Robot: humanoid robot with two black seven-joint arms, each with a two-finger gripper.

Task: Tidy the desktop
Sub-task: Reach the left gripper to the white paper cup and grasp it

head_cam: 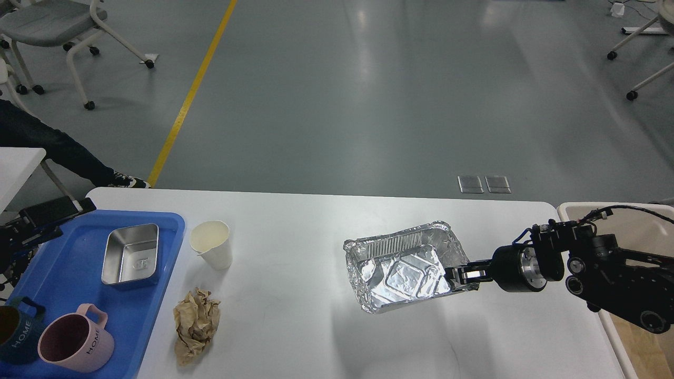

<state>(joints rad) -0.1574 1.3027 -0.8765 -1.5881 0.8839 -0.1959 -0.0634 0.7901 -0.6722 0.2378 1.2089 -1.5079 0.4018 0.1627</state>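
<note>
Meanwhile, right gripper [457,276] clamped the empty foil tray [403,266].
Steel tin [131,254] and two mugs [76,339] sat in the blue tray [68,263]; left gripper was open.

Two mugs [73,342], one steel tin [131,254], one paper cup [211,245], one crumpled paper [196,325], one foil tray [403,266].

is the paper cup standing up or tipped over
Upright. The paper cup stands on its base on the desktop beside the blue tray, open mouth up. It looks empty inside.
</note>
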